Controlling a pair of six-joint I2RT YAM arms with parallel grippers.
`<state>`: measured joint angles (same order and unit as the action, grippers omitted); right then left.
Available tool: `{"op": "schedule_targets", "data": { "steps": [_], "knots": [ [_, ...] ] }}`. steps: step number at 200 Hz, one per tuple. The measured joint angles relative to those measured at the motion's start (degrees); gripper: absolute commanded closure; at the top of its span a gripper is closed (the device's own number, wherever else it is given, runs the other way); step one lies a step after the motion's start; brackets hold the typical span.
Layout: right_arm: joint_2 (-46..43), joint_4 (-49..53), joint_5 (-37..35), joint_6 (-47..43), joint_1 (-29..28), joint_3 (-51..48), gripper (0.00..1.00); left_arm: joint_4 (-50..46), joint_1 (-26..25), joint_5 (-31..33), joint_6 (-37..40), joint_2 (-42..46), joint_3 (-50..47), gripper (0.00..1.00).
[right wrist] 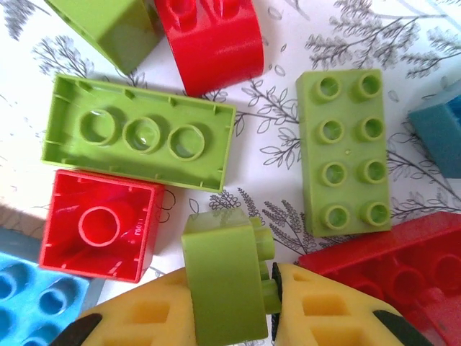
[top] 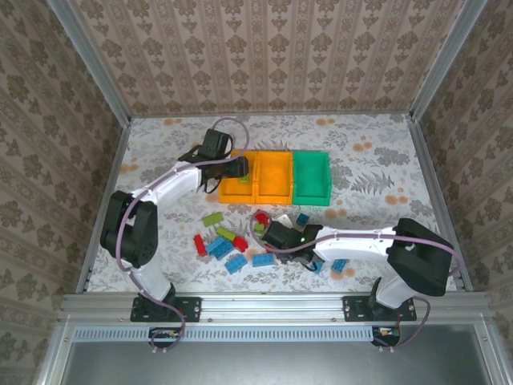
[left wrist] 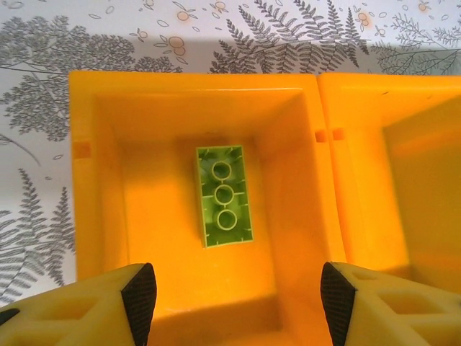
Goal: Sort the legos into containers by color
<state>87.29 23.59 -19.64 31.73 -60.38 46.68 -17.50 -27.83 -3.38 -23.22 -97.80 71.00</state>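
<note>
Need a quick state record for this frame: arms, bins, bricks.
left gripper: jaws open, above left orange bin
bin contents: one green brick, underside up
right gripper: jaws shut on small green brick
loose bricks: red, blue, green, on table

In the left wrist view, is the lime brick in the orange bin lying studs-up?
No, the lime brick lies in the orange bin with its hollow underside and three tubes facing up.
</note>
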Motion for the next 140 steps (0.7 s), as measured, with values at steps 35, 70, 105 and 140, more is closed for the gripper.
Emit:
{"op": "schedule_targets", "data": {
  "steps": [35, 70, 105, 140],
  "knots": [
    [-6.4, 0.8, -0.8, -1.1, 0.2, 2.1, 0.79, -0.5, 0.1, 3.3, -0.1, 4.8, -4.0, 0.29],
    [-9.4, -3.8, 1.2, -3.1, 3.8, 5.1, 0.79, -1.1, 0.3, 6.5, -0.5, 9.3, -9.6, 0.28],
    [-4.7, -11.7, 9.2, -3.4, 11.0, 10.4, 0.8, -1.9, 0.9, 8.5, -0.8, 13.3, -16.6, 0.25],
    [6.6, -15.7, 15.8, -3.1, 14.4, 21.0, 0.79, -3.0, 2.3, 9.3, -1.4, 15.4, -20.4, 0.24]
  ]
}}
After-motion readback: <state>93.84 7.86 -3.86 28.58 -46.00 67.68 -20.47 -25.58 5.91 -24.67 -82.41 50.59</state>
